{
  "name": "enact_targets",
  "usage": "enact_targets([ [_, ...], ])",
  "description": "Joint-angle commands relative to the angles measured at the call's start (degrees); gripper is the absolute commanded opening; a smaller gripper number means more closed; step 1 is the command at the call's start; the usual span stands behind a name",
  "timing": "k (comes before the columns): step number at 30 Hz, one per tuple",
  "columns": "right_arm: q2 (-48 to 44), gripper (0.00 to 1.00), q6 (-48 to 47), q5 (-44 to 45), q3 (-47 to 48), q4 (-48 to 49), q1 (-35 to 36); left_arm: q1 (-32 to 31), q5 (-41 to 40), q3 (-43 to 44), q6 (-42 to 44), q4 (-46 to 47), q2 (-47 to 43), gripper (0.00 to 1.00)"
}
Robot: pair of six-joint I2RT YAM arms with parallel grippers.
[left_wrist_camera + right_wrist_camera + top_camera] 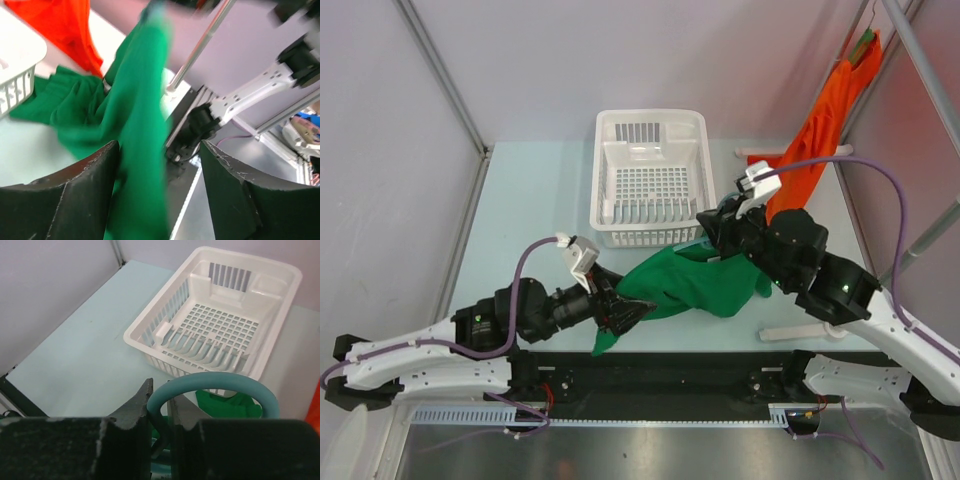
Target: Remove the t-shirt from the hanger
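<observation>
The green t-shirt (700, 285) hangs bunched above the table between my two grippers. It still sits on a teal hanger (215, 379), of which the hook shows, in the right wrist view. My right gripper (160, 390) is shut on that hook, just in front of the basket (715, 228). My left gripper (620, 312) is at the shirt's near-left end. Its jaws stand wide open (159, 150), and a blurred fold of the green shirt (140, 115) hangs between them, close to the left finger (75, 195).
A white slatted basket (650, 180) stands at the back middle of the table. An orange shirt (830, 110) hangs from a rack at the back right. The rack's metal pole (920, 60) and white base bars (790, 330) stand along the right side.
</observation>
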Motion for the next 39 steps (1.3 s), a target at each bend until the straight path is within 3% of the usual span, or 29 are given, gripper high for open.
enact_targets([
  [1, -4.9, 0.00, 1.8, 6.7, 5.5, -1.2, 0.4, -0.1, -1.2, -4.2, -2.2, 0.9, 0.1, 0.66],
  [3, -6.4, 0.00, 1.0, 9.1, 5.5, -2.5, 0.4, -0.1, -4.0, -3.9, -3.1, -1.3, 0.4, 0.51],
  [4, -7.8, 0.00, 0.6, 9.9, 5.3, -2.9, 0.3, -0.1, -6.1, -3.4, -2.8, -3.6, 0.5, 0.35],
  [6, -9.1, 0.00, -0.2, 13.1, 5.1, -4.4, 0.3, 0.0, -9.4, -1.2, -2.7, -6.5, 0.1, 0.18],
  [7, -10.6, 0.00, -0.4, 14.4, 4.5, -4.9, 0.3, 0.0, -11.2, -0.6, -2.7, -9.4, -0.2, 0.05],
  [8, -11.4, 0.00, -0.6, 17.1, 4.2, -6.0, 0.3, 0.0, -14.9, 0.1, -2.8, -10.7, -0.8, 0.00],
  [11, -14.7, 0.00, 0.9, 26.1, 2.5, -7.7, 0.2, 0.0, -21.9, 0.9, -3.9, -13.3, -4.7, 0.00],
  [14, -18.8, 0.00, 9.1, 33.5, 0.6, -9.2, 0.2, 0.0, -28.6, -1.6, -10.1, -14.4, -11.7, 0.00],
  [17, -22.1, 0.00, 13.7, 31.6, -2.9, -5.7, 0.2, 0.0, -34.0, -7.4, -15.1, -12.8, -20.9, 0.00],
  [21, -20.0, 0.00, 16.4, 26.2, -3.3, -3.0, 0.3, 0.0, -31.1, -13.0, -15.6, -8.7, -26.1, 0.00],
  [25, -15.3, 0.00, 21.2, 15.5, -2.8, 3.8, 0.2, 0.0, -24.3, -11.8, -12.8, -6.0, -20.1, 0.00],
  [30, -7.1, 0.00, 29.9, -2.2, -1.8, 13.8, 0.3, 0.3, -18.3, -5.4, -11.5, -2.2, -2.8, 0.00],
  [34, -1.4, 0.00, 36.8, -17.0, -0.7, 25.5, 0.3, 7.8, -5.5, -4.6, -13.1, 4.3, 4.7, 0.00],
  [39, -1.6, 0.00, 34.2, -18.4, 4.8, 24.4, 0.7, 19.8, 5.9, -8.7, -17.3, 11.6, 9.0, 0.00],
])
